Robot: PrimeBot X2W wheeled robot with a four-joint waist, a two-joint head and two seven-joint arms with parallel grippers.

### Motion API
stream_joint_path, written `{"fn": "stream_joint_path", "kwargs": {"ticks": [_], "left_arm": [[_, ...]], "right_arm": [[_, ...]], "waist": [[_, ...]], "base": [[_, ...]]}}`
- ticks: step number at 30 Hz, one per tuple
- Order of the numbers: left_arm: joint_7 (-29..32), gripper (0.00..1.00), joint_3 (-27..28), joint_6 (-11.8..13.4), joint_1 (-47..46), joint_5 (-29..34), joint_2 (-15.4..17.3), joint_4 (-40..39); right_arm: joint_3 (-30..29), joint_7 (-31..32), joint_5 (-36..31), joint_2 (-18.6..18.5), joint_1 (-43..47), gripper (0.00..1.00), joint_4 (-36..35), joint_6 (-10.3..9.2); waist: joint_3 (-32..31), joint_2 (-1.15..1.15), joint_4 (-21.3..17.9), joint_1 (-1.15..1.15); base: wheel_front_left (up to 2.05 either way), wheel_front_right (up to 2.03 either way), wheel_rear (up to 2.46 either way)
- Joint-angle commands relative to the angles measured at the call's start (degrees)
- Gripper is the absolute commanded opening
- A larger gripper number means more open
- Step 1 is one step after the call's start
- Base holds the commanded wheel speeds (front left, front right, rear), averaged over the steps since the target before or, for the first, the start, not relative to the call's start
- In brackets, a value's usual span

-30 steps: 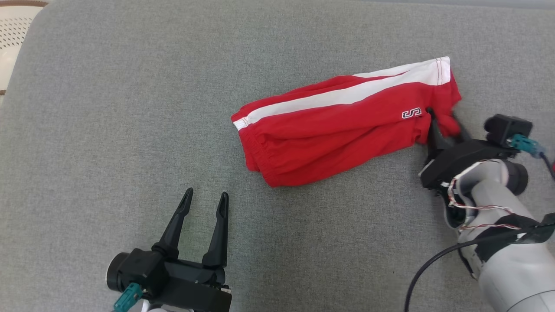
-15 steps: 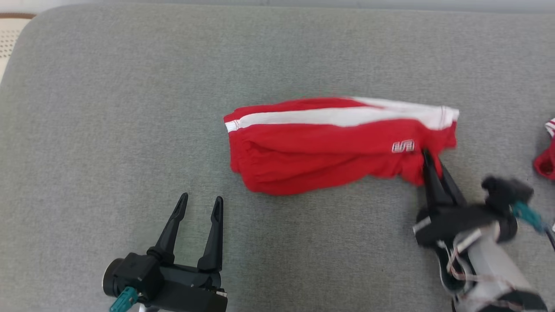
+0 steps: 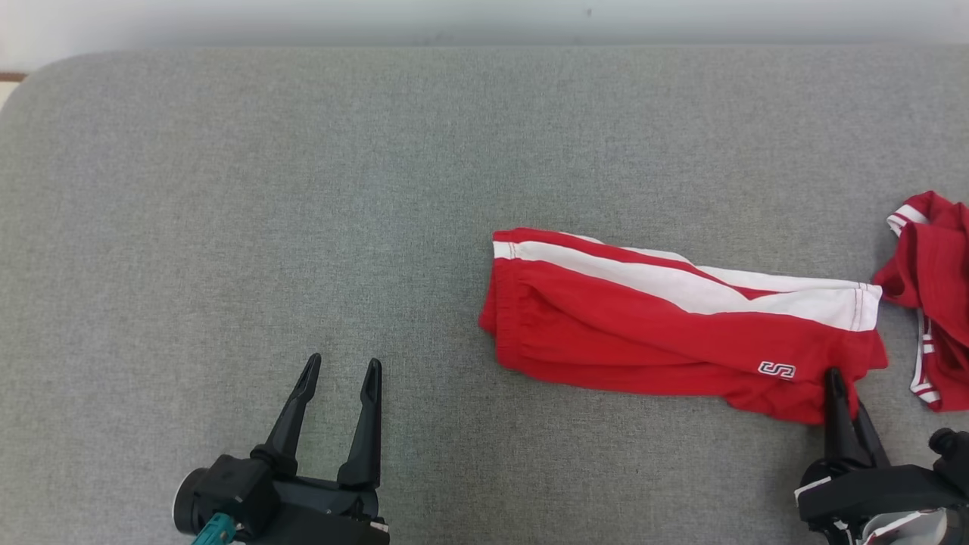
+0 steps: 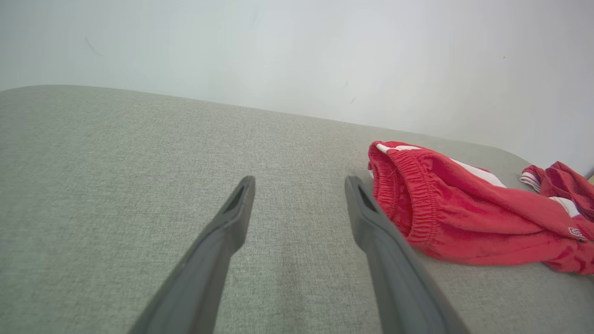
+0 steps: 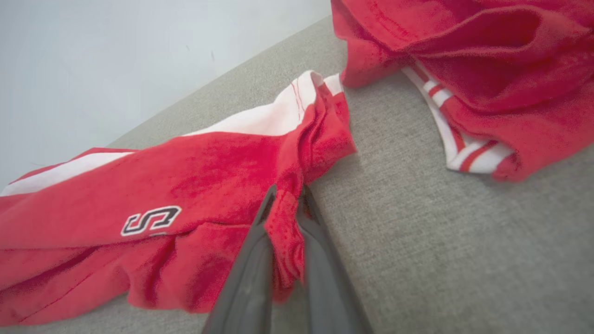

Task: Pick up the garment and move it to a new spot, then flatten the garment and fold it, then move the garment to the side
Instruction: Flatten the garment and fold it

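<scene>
Shorts [image 3: 666,333], red with a white side stripe, lie on the grey cushion [image 3: 265,189] toward 3 o'clock in the head view. The waistband points to 9 o'clock and the leg hems to 3 o'clock.

The change is at the right claw [image 3: 836,378]. A second ago its jaws stood spread around the lower hem corner. Now they are clenched on a pinch of that red cloth, which the right wrist view shows bunched between the two fingers.

The head camera has swung too, so a second red garment [image 3: 935,303] now shows at 3 o'clock, just beside the shorts' hem. The shorts' new slant may be partly the camera's doing.

The left claw [image 3: 342,363], at 7 o'clock, is spread wide, holds nothing, and sits well apart from the waistband.

With the grip made, I judge the carry to a new spot can begin. A one-corner hold will likely let the rest drag and crumple.
</scene>
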Motion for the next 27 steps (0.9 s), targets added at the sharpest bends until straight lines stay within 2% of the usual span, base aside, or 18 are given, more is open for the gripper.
{"fn": "stream_joint_path", "kwargs": {"ticks": [1, 5, 8, 17, 22, 27], "left_arm": [[-0.29, 1.00, 0.06, -0.06, 0.63, 0.49, 0.17, 0.10], [-0.28, 1.00, 0.01, 0.25, 0.89, 0.59, 0.17, -0.17], [-0.28, 1.00, 0.12, 0.38, 0.98, 0.58, 0.26, -0.40], [-0.28, 1.00, -0.45, 0.70, 0.73, -0.22, 0.10, -0.40], [-0.29, 1.00, -0.73, 0.74, 0.34, -0.78, -0.01, -0.58], [-0.29, 1.00, -1.19, 0.82, -0.04, -1.31, -0.05, -0.64]], "right_arm": [[-0.52, -0.02, -0.04, -0.05, 0.34, 0.00, 0.00, -0.05], [-1.30, -0.03, -1.44, 0.02, -0.80, 0.00, -1.42, -0.05], [0.31, -0.03, -5.00, 0.29, -2.36, 0.00, -6.01, -0.02], [13.06, 3.56, -12.29, 1.35, -7.81, 0.00, -13.34, -0.02], [19.72, 6.50, -12.15, 3.43, -11.18, 0.00, -10.70, -0.02], [25.75, 8.07, -11.31, 4.85, -14.68, 0.00, -4.05, -0.02]], "waist": [[-0.45, 0.00, -0.11, 0.00], [-1.03, 0.00, 0.13, 0.00], [-1.43, 0.00, 0.49, 0.00], [-2.17, 0.00, 2.19, 0.00], [-1.99, 0.00, 3.56, 0.00], [-1.37, 0.00, 4.97, 0.00]], "base": [[0.00, 0.00, 0.00], [0.00, 0.00, 0.00], [0.00, 0.00, 0.00], [0.00, 0.00, 0.00], [0.00, 0.00, 0.00], [0.00, 0.00, 0.00]]}}
